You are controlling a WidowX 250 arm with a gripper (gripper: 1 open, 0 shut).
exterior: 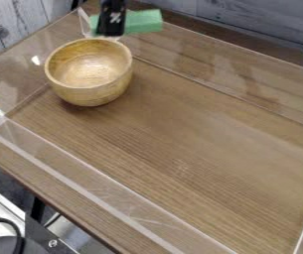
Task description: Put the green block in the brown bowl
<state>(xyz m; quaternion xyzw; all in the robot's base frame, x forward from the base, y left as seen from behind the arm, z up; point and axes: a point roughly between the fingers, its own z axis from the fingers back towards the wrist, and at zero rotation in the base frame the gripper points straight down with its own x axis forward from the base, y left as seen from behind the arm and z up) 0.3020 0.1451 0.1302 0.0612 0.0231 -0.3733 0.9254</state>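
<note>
The green block hangs in the air at the top of the view, just behind and to the right of the brown bowl. My gripper is shut on the block's left end, its dark fingers pointing down. The round wooden bowl stands upright on the table at the back left, with nothing showing in its pale inside. Most of the arm is cut off by the top edge of the frame.
A wooden table is fenced by low clear plastic walls. A clear folded plastic piece stands just behind the bowl. Grey planks form the back left wall.
</note>
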